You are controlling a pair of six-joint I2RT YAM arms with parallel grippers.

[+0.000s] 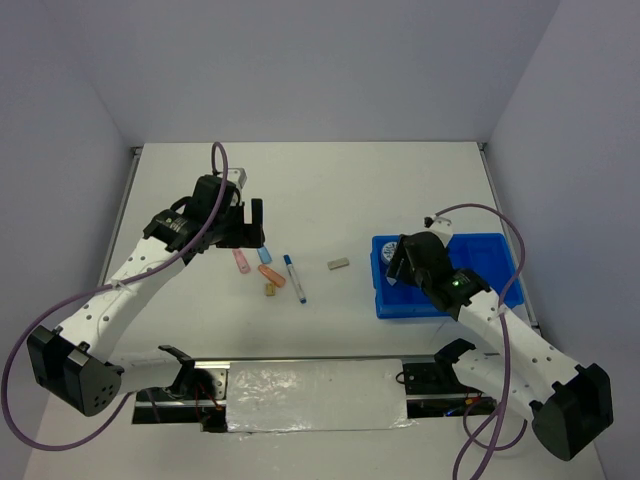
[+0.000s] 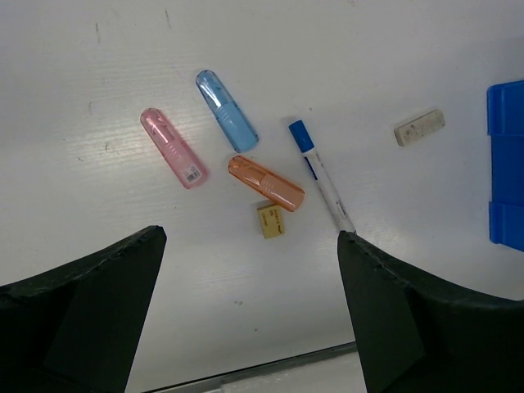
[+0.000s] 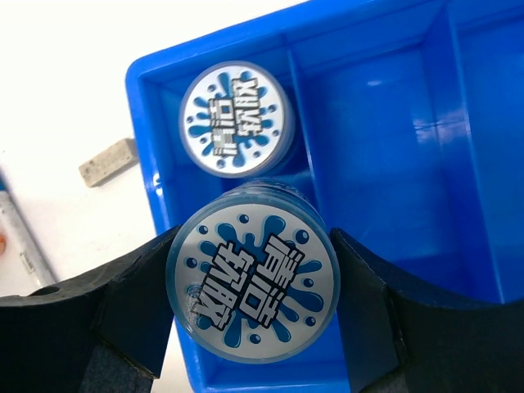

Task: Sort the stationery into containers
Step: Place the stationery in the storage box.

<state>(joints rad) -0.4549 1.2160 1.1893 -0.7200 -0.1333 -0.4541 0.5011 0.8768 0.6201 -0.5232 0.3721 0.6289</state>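
Spreading white and matte beneath the left gripper (image 2: 250, 319) and off to the left of the right gripper (image 3: 252, 299): a table (image 1: 330, 190), carrying faint scuff marks (image 2: 97, 33) ahead of the left gripper. Rising beyond both, pale lavender-grey walls (image 1: 300, 60). Running along the near edge, a black mounting rail (image 1: 420, 385) bearing a crinkled silvery sheet (image 1: 315, 395).

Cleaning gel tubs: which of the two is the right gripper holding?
The nearer tub of cleaning gel, lower in the right wrist view: the right gripper clamps it over the blue tray. The other tub lies free in the tray's corner.
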